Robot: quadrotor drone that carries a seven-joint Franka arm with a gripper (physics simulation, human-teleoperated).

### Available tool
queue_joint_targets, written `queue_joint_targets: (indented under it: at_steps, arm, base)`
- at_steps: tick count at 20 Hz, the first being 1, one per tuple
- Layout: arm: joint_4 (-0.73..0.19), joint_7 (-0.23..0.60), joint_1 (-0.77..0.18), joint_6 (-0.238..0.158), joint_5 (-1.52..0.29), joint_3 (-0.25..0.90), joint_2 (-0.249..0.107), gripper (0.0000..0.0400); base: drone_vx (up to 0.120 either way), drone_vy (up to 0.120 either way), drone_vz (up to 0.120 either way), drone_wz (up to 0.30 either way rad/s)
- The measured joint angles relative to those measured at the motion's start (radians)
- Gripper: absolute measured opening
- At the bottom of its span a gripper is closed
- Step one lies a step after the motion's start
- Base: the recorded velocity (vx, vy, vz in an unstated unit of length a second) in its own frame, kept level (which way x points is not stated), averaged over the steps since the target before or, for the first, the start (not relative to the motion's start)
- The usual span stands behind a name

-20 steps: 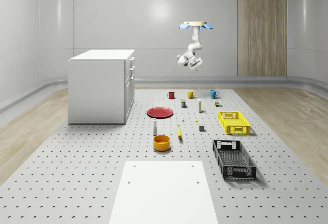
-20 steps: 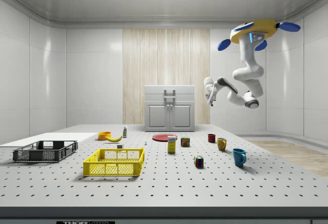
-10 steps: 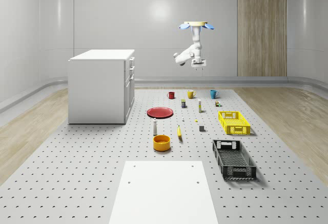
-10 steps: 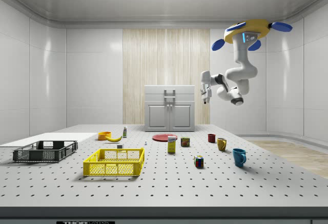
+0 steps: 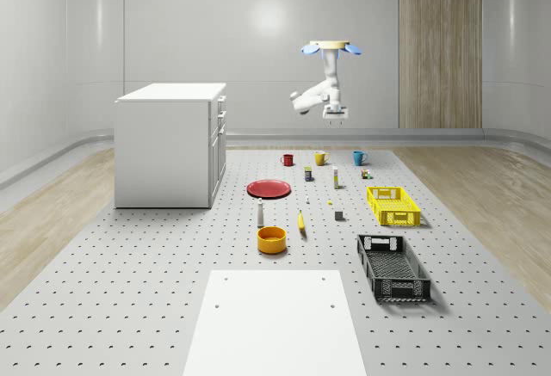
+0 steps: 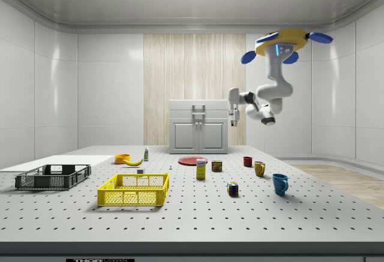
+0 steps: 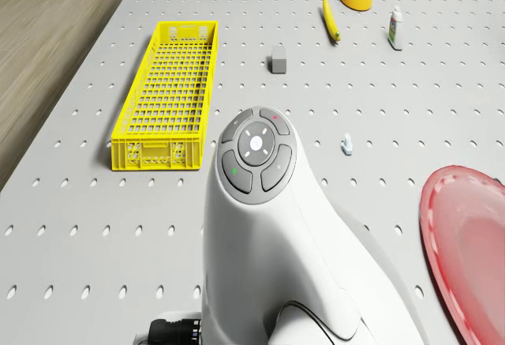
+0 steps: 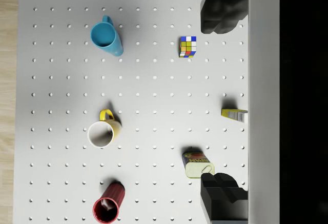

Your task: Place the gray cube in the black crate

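Pale walls ring a pegboard desk where, going left to right in the whole-scene view, a bowl, a banana, the cube and the crate lie, cube and crate well apart. High over the far mugs, well short of the cube, the drone hovers with its jaws spread wide and empty, pointing down. Small, stiff and likely light, the cube should suit a pinch across two opposite flat faces, centred so it cannot twist.

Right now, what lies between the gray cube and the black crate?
Nothing: in the whole-scene view, bare pegboard floor separates the gray cube from the black crate. The yellow crate sits off to the side.
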Motion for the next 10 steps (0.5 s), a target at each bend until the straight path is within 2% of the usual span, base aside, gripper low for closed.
queue_joint_targets:
  at_steps: [1,10]
  arm:
    - [0.000,0.003,-0.004,0.004,0.002,0.003,-0.006,0.0400]
    - [0.003,0.024,-0.028,0.042,0.025,0.022,-0.054,0.0400]
  base:
    - [0.120,0.000,-0.120,0.000]
    - [0.120,0.000,0.000,0.000]
